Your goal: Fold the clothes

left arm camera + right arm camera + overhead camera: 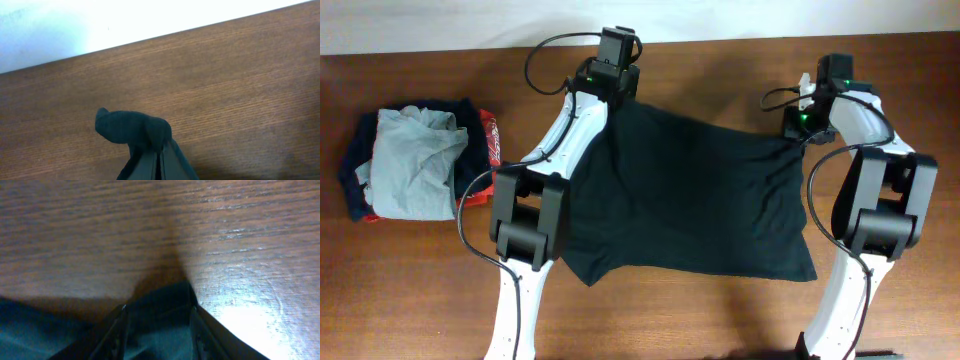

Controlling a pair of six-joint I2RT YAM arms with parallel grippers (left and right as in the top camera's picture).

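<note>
- While the left pincer [160, 155] was clenched on a bunched corner of the black T-shirt [690, 190], the right pincer [158, 312] stood released, its fingers [117, 330] parted with the opposite corner lying loose between them.
- Both corners sat at the shirt's upper edge in the overhead view. The rest of the shirt spread down the middle of the desk [720, 320] between the two arms.
- No fold was evident. The shirt lay roughly flat with some wrinkles, so the folding looked wholly ahead.
- The desk's far edge ran just above the left pincer, leaving little room upward.
- Bare wood lay open below the hem at lower centre.
- The left arm overlapped the shirt's left side.
- A pile with a light grey garment [415, 165] on top sat well apart at the left of the frame.
</note>
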